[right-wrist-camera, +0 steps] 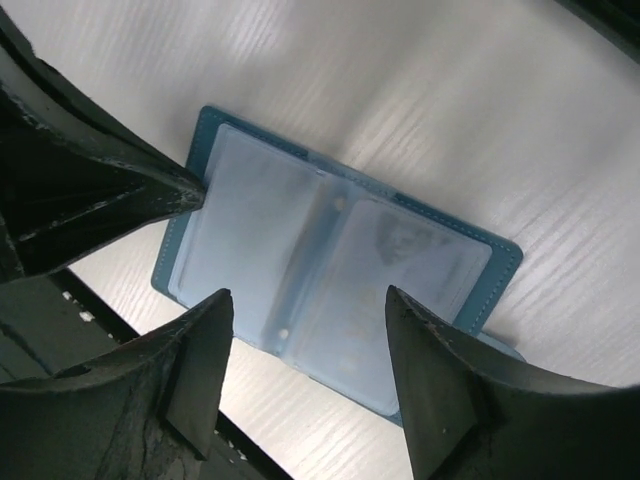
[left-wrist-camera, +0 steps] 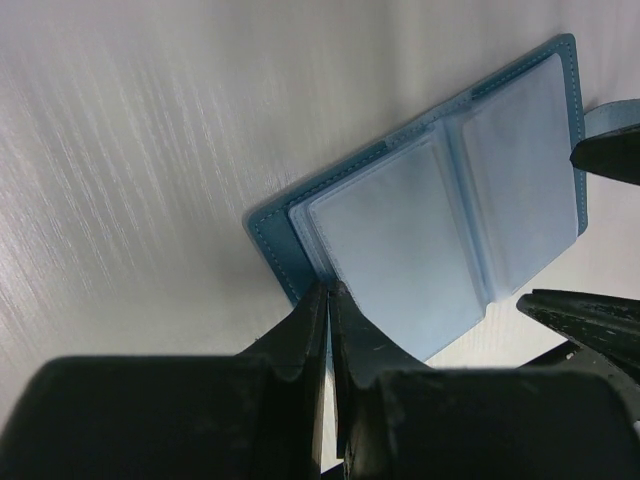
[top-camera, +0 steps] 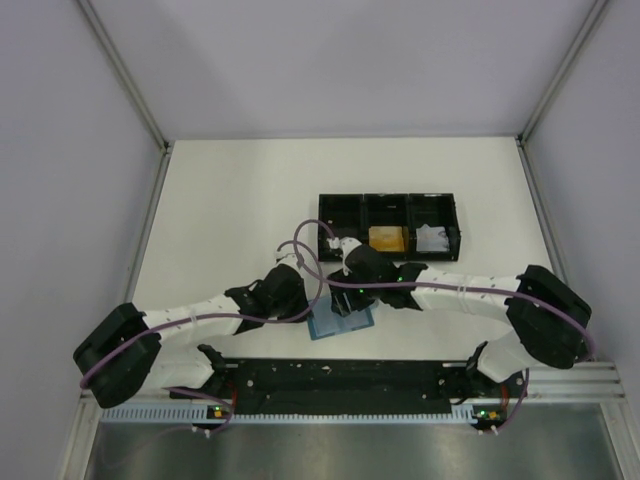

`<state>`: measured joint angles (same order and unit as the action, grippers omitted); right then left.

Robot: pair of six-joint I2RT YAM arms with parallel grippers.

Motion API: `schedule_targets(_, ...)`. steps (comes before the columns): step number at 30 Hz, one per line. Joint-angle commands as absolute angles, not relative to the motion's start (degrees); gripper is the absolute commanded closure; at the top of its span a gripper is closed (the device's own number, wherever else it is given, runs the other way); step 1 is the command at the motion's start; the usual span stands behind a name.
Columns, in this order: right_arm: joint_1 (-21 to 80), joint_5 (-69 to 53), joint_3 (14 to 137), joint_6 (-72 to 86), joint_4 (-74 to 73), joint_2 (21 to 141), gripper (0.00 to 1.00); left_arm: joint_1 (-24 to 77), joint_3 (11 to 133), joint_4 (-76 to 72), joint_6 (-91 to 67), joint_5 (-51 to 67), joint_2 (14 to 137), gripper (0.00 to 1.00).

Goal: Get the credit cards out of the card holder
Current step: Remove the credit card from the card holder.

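Note:
The teal card holder (top-camera: 338, 324) lies spread open on the table between both arms, its pale blue sleeves (left-wrist-camera: 420, 240) facing up. My left gripper (left-wrist-camera: 328, 290) is shut, its tips set on the holder's left edge; whether a leaf is pinched between them I cannot tell. Just above the open holder (right-wrist-camera: 330, 270) hovers my right gripper (right-wrist-camera: 308, 300), open, nothing between its fingers. One orange-gold credit card (top-camera: 387, 238) lies in the middle compartment of the black tray. No card shows in the sleeves facing up.
The long black three-compartment tray (top-camera: 390, 203) stands just behind the grippers, a white paper wad (top-camera: 433, 238) in its right compartment. A black rail (top-camera: 340, 375) runs along the near edge. Grey walls close the white table (top-camera: 230, 200) on three sides.

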<state>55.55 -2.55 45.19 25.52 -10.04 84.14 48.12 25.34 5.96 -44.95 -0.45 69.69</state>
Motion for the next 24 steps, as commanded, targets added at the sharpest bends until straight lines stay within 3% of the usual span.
schedule_targets(1, 56.4, 4.8, 47.9, 25.4, -13.3, 85.3, 0.36, 48.4, 24.6, 6.2, -45.3, -0.3, 70.5, 0.92)
schedule_targets(17, 56.5, 4.7, 47.5, 26.5, -13.9, 88.2, 0.38, 48.4, 23.9, 5.7, -45.5, -0.4, 69.6, 0.92)
schedule_targets(24, 56.4, 1.5, 47.2, 26.6, -11.6, 88.8, 0.48, 48.5, 24.0, 5.5, -45.8, -0.3, 69.9, 0.93)
